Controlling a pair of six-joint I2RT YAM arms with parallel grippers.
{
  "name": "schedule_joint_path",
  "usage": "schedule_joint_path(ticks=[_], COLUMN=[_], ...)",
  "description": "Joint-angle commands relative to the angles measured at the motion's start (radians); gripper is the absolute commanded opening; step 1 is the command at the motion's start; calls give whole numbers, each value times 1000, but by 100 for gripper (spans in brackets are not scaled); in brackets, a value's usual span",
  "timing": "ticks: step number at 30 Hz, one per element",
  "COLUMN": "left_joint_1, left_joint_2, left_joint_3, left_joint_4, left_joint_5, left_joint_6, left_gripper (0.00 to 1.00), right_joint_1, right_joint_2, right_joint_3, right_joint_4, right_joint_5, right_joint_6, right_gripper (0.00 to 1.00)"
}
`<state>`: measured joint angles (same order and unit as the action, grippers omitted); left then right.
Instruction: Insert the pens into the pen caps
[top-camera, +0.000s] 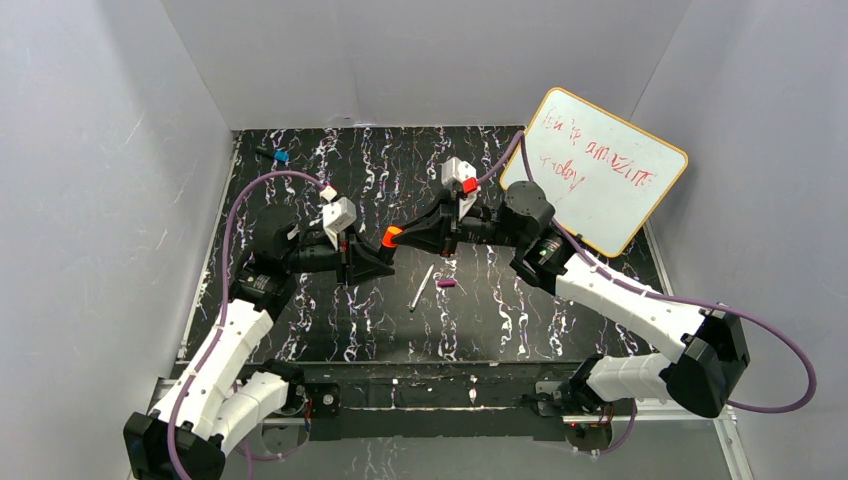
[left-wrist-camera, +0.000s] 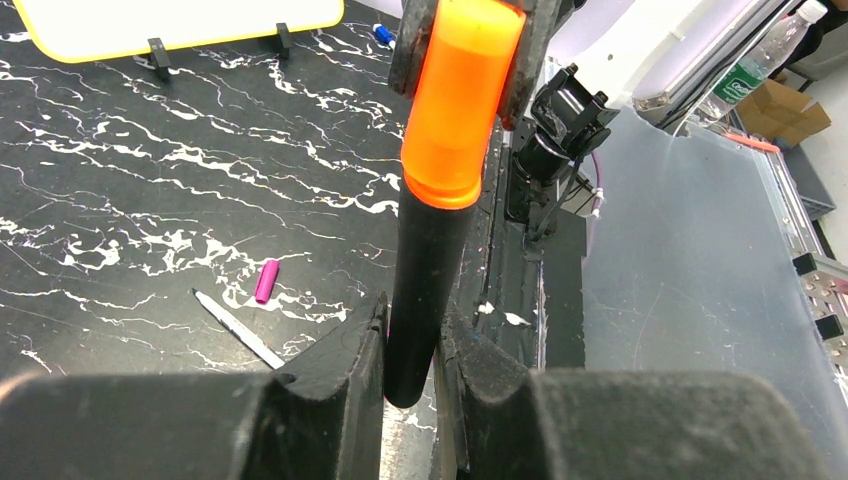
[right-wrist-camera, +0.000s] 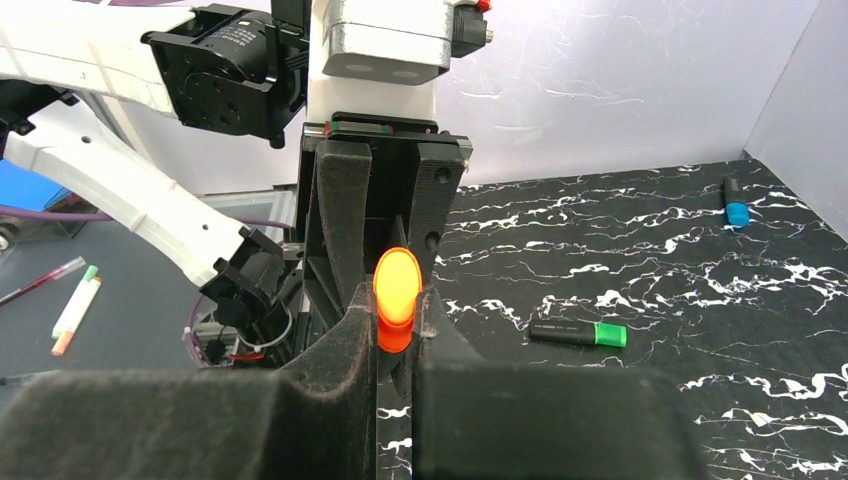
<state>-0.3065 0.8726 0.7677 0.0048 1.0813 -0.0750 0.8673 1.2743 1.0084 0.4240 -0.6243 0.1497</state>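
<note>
Reaching inward, both arms meet just up-left of the white pen (top-camera: 422, 288) on the desk (top-camera: 330, 330); left claw (left-wrist-camera: 410, 345) clamps the black marker (left-wrist-camera: 425, 270); right claw (right-wrist-camera: 398, 320) pinches its orange cap (left-wrist-camera: 462, 90).

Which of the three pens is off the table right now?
The black marker with the orange cap, held in the left gripper while the right gripper clamps its cap. The white pen and green-ended marker lie flat on the table.
</note>
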Motion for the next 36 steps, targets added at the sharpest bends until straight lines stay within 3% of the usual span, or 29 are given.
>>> schedule_joint_path(ticks=[1,36], left_joint_1=[28,29], left_joint_2=[-53,-50], left_joint_3=[162,193], left_joint_4=[282,251], left_joint_5=[-122,-94], left_joint_6=[-52,-37], left_gripper=[0,0], right_joint_1=[108,107], right_joint_2=[101,119], right_joint_3=[-104,-56], right_joint_4=[-508,-652], right_joint_5=[-285,-318], right_joint_6=[-18,-111], right_gripper=[1,1])
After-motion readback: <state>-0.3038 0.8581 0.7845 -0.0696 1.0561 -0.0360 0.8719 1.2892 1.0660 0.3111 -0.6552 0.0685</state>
